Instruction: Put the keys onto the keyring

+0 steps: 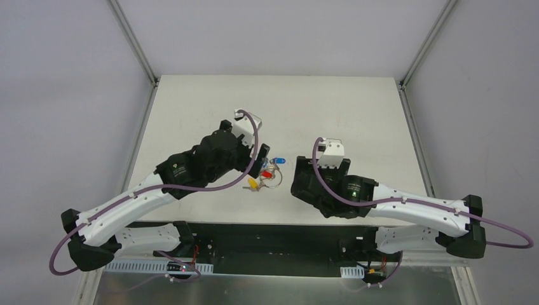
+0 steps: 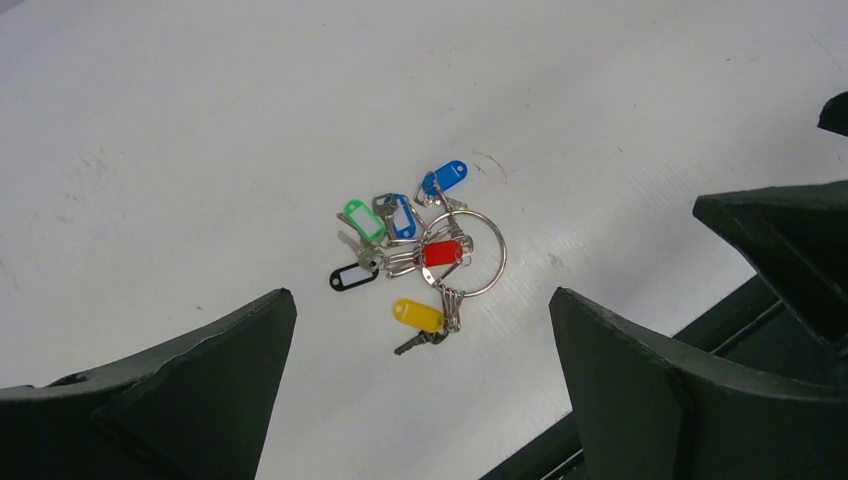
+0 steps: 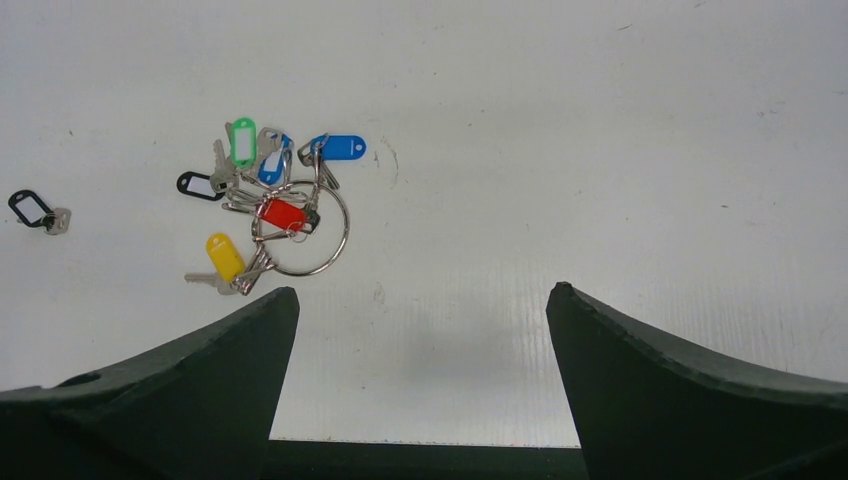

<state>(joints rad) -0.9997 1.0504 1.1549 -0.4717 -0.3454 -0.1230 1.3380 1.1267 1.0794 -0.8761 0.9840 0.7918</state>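
Note:
A large silver keyring (image 2: pixel 497 262) lies on the white table with red (image 2: pixel 441 252), yellow (image 2: pixel 417 314) and green (image 2: pixel 358 218) tagged keys bunched at it. A blue-tagged key (image 2: pixel 444 178) lies at the ring's far edge; I cannot tell if it is threaded on. A black-tagged key (image 2: pixel 352 276) lies at the bunch's left. In the right wrist view a second black-tagged key (image 3: pixel 30 208) lies alone, far left of the ring (image 3: pixel 335 245). My left gripper (image 2: pixel 422 292) is open and empty above the bunch. My right gripper (image 3: pixel 425 288) is open and empty, to the right of the ring.
A second blue tag (image 2: pixel 403 215) lies within the bunch. The table's near edge (image 3: pixel 420 440) and the dark base rail are just below the right gripper. In the top view the bunch (image 1: pixel 267 171) sits between the two arms, near the front edge.

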